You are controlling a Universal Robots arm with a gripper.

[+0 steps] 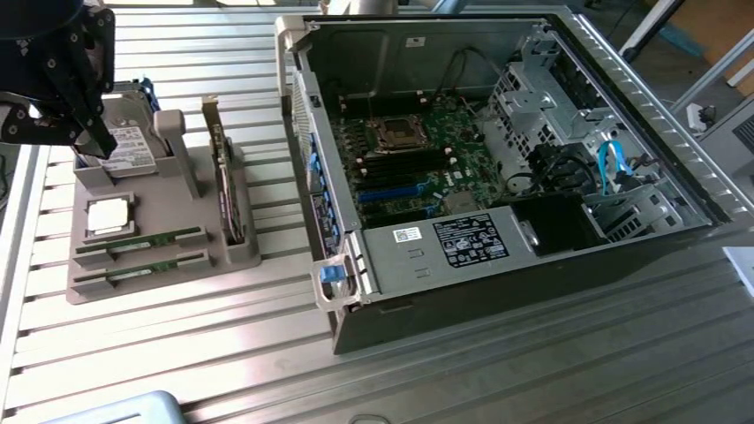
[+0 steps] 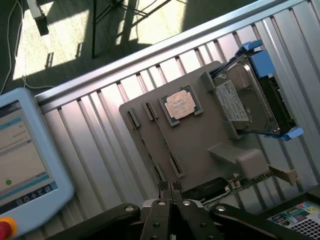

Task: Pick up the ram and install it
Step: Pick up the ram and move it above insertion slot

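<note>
Ribbed table (image 1: 495, 380) holds a tray (image 1: 165, 216) with two ram sticks (image 1: 139, 241). I see the gripper (image 1: 101, 141) pressed together, empty.

Silver ribbed worktop (image 1: 495, 371); matte grey tray (image 2: 200, 145) with two green ram sticks (image 1: 139, 241) dotted with black chips; silver processor chip (image 1: 109, 215); silver hard drive (image 2: 247, 100) in a blue bracket (image 2: 260, 56); green motherboard (image 1: 412, 155); light-blue cables (image 1: 610, 163); black hand (image 2: 170, 187)

ribbed silver metal desk (image 1: 507, 362) with long grooves, dark floor (image 2: 45, 70) past its edge, big sunlight patches (image 2: 55, 30) on it, thin dark stand leg (image 2: 94, 30), pale cable (image 2: 15, 45) trailing along, grey frame posts (image 1: 721, 78) at the exterior view's right
</note>
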